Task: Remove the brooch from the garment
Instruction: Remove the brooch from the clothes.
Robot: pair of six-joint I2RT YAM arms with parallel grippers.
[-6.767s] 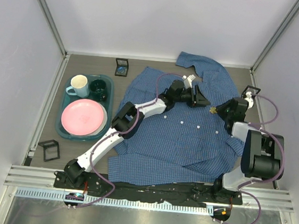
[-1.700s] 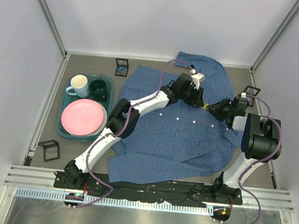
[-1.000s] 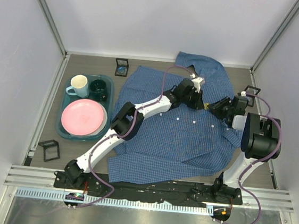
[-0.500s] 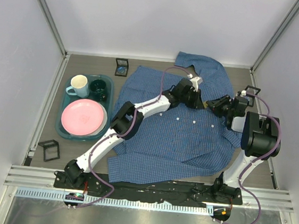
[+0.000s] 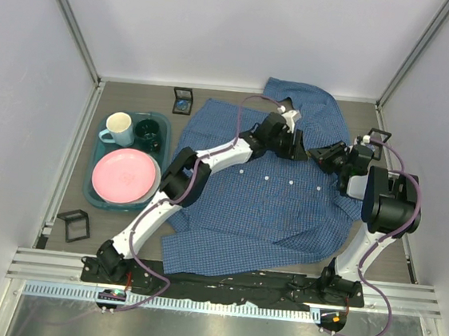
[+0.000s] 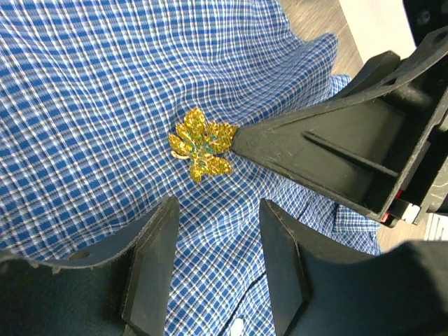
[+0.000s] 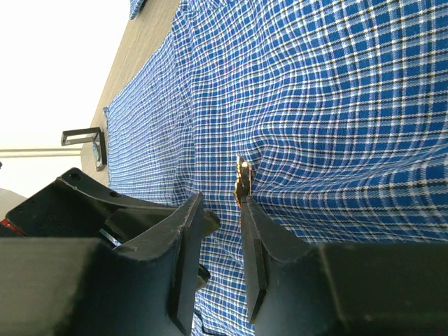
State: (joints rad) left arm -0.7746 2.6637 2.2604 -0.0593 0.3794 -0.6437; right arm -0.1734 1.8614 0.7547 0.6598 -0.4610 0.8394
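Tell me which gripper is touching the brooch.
The right gripper: one fingertip touches the gold leaf brooch; the left gripper, fingers open, lies short of it.

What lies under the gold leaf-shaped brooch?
Only the blue checked shirt shows, puckered around the gold leaf-shaped brooch. The brooch's pin and whatever lies beneath the cloth are covered.

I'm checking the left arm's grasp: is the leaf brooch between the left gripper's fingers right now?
No, the gold leaf brooch lies on the checked shirt beyond the open fingertips of the left gripper.
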